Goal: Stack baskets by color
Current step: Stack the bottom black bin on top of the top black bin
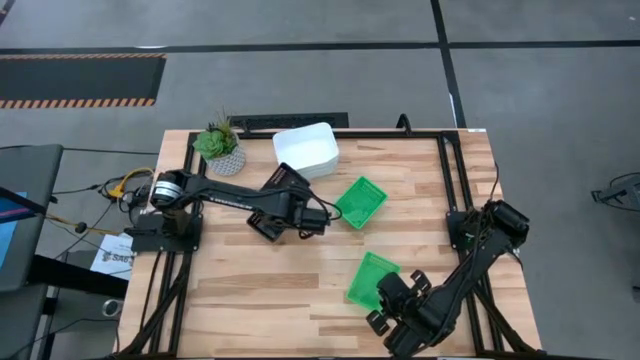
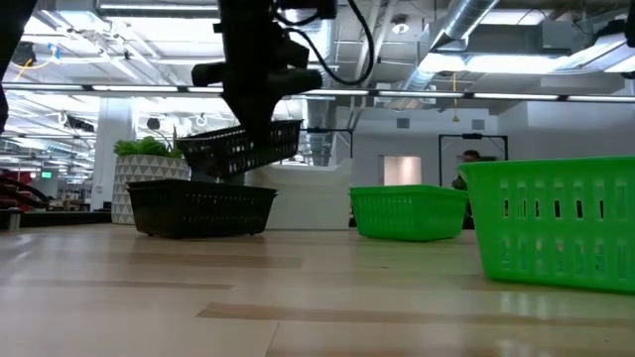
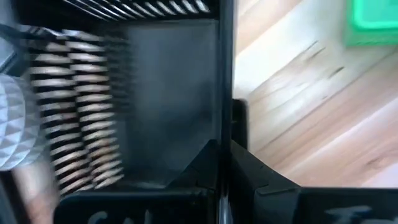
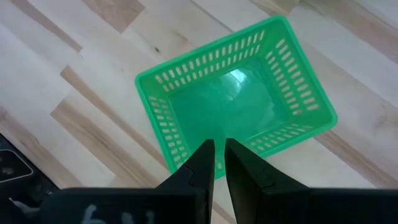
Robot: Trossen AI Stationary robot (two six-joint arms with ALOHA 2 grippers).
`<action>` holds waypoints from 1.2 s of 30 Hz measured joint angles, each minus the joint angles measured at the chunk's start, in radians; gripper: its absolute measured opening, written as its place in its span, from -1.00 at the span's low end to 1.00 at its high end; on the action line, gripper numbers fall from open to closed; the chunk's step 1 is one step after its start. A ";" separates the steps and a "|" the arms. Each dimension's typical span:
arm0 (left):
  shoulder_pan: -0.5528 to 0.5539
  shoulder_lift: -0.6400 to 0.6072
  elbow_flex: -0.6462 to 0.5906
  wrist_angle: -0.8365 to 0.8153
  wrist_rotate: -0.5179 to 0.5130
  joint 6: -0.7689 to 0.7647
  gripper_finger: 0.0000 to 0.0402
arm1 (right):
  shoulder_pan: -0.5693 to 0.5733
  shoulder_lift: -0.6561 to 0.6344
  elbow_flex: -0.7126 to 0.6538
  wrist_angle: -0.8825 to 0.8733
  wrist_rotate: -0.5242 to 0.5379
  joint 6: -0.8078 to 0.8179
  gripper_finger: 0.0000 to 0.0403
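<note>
A black mesh basket (image 2: 243,149) hangs tilted just above another black basket (image 2: 203,208), which stands on its base on the table. My left gripper (image 3: 225,162) is shut on the upper one's wall. A white basket (image 1: 305,150) stands at the far middle. One green basket (image 1: 360,200) rests at mid-table and another (image 4: 233,102) near the front right. My right gripper (image 4: 217,146) stands shut over the nearer green basket's wall, with nothing between its fingers. My left gripper pinches one side wall (image 3: 227,93) of the upper black basket, one finger inside the basket and one outside. The fingers come from above, slanting down. The basket is lifted clear and tilted, one end higher than the other. My right gripper does not touch the green basket.
A small potted plant (image 1: 220,148) stands at the far left corner, close behind the black baskets. A black frame rail (image 1: 450,170) runs along the table's right side. Bare wood (image 1: 260,290) lies at the front left.
</note>
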 joint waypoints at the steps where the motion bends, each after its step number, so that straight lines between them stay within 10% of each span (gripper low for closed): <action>1: 0.000 0.004 0.001 -0.006 0.002 -0.006 -1.00 | -0.002 0.000 0.000 0.000 0.000 0.000 -0.69; 36: -0.115 0.010 -0.002 -0.093 0.068 -0.192 -1.00 | -0.002 0.000 0.000 0.014 0.000 -0.031 -0.69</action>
